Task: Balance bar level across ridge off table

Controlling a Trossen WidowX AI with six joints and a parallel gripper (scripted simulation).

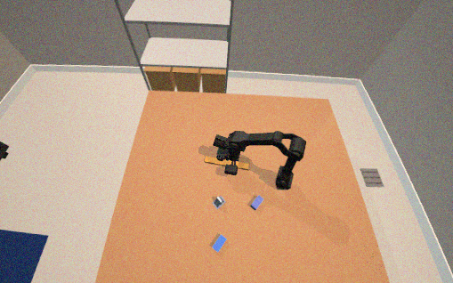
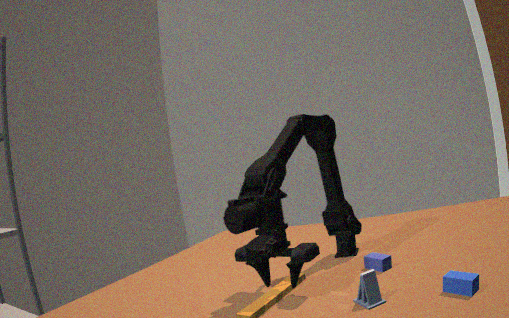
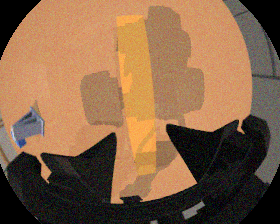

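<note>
Wrist view, left to right: small grey wedge-shaped ridge (image 3: 27, 127) sat at the far left edge, well apart from the flat yellow-orange bar (image 3: 138, 110), which lay on the orange table top (image 3: 64, 50) at centre. The bar's long axis ran straight away from the black parallel-jaw gripper (image 3: 140, 145), passing between the two fingers. Fingers stood apart, one on each side of the bar, holding nothing. In the exterior view the fingertips (image 2: 294, 280) were near the bar's far end, not its middle. Judgement: closing across the bar's width is next.
</note>
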